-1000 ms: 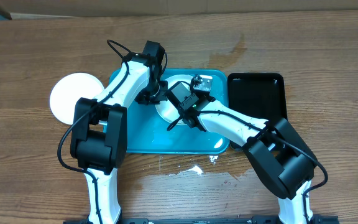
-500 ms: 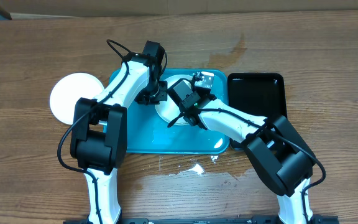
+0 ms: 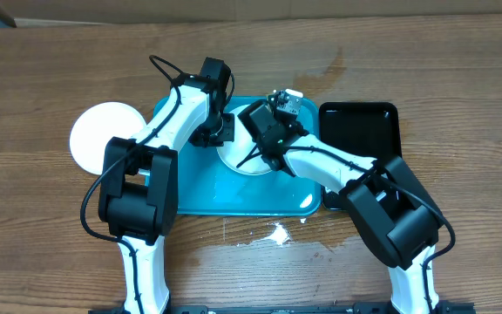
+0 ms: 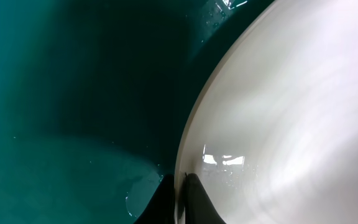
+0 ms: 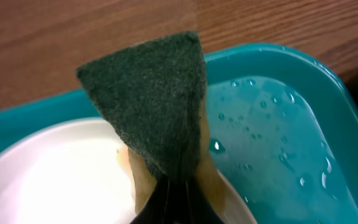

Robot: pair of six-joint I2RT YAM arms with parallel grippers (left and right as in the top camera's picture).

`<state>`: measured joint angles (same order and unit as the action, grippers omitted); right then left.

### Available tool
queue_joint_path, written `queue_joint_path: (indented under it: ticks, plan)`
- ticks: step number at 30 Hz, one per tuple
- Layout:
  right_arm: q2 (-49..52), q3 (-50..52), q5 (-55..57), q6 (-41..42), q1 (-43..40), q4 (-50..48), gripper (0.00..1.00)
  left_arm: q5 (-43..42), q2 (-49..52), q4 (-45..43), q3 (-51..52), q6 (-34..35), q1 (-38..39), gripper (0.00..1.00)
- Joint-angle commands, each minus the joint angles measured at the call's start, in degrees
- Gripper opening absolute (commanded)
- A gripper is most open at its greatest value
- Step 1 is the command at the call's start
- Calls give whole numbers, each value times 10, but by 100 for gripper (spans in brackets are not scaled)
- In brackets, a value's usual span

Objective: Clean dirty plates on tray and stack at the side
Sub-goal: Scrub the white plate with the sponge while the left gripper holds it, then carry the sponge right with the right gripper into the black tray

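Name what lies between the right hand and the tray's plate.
A green sponge, pinched in the right hand, over the plate; seen in the right wrist view.

Nothing legible in any view: no words, labels, brand marks or numbers. The tray (image 3: 199, 187), the plate (image 3: 236, 160) lying in it, the second plate (image 3: 94, 131) on the table (image 3: 42, 244) off the tray's left edge, and the black tray (image 3: 360, 131) off its right edge all show plain faces. So does the sponge (image 5: 154, 106) — no print on it.
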<state>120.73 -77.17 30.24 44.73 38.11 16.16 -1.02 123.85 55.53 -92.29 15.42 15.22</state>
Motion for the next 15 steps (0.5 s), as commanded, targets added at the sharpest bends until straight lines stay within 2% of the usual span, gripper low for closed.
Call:
queue_joint_path:
  ticks: [1,8,15]
  plan:
    - [8,3,-30,-4,-30,-20,4,44,15,10,19,-22,-6,4]
    - [-15,2,-92,-68,-57,-101,4,44,15,10,19,-22,-6,4]
    - [-142,2,-94,-93,-85,-90,4,44,15,7,19,-22,-6,4]
